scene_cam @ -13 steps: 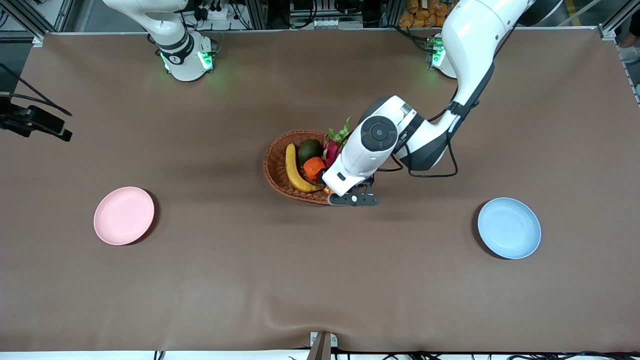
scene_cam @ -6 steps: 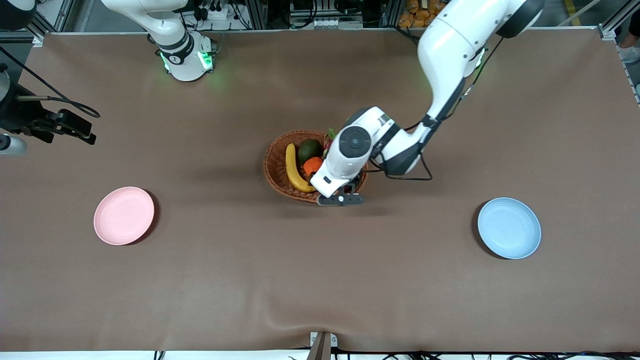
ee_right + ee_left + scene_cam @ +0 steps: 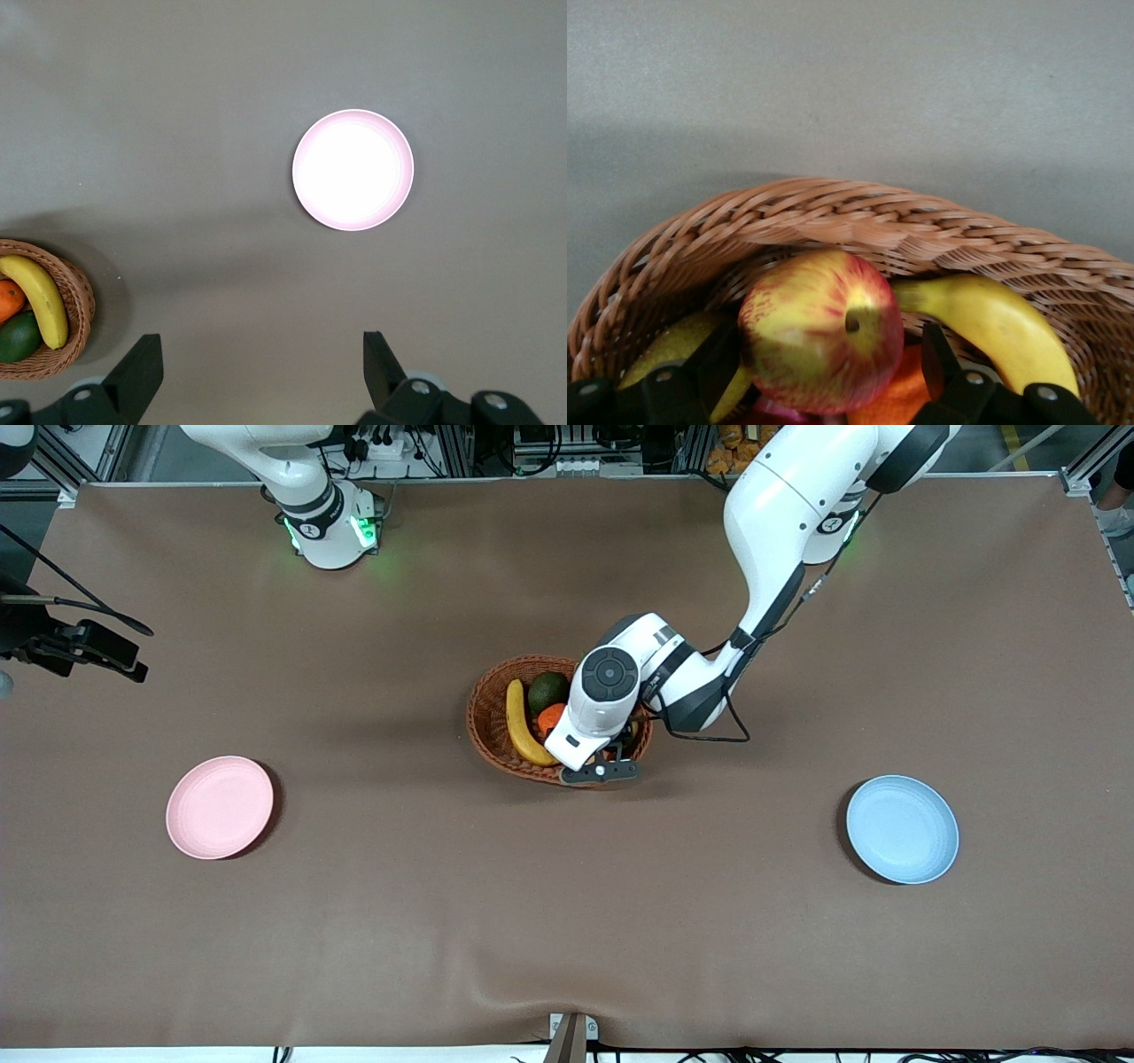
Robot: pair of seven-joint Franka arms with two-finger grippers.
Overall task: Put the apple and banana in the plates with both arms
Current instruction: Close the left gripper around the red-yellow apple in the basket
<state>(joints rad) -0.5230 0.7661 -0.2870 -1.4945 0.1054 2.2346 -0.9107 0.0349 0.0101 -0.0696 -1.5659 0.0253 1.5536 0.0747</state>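
The apple (image 3: pixel 819 332), red with yellow patches, lies in the wicker basket (image 3: pixel 487 717) against its wall nearer the front camera. In the front view it is hidden under the left wrist. My left gripper (image 3: pixel 828 335) is open, down in the basket, with one finger on each side of the apple. The banana (image 3: pixel 518 726) lies in the basket beside the apple (image 3: pixel 992 323). My right gripper (image 3: pixel 261 354) is open and empty, held high over the table at the right arm's end (image 3: pixel 97 651). The pink plate (image 3: pixel 220 807) and the blue plate (image 3: pixel 902 829) are empty.
A dark green fruit (image 3: pixel 549 689) and an orange fruit (image 3: pixel 551 716) also lie in the basket. The basket stands mid-table between the plates. The right wrist view shows the pink plate (image 3: pixel 353 170) and the basket's edge (image 3: pixel 80 301).
The left arm has moved toward the right arm's end, over the basket, bringing its gripper around the apple. The right gripper has shifted a little at the table's end.
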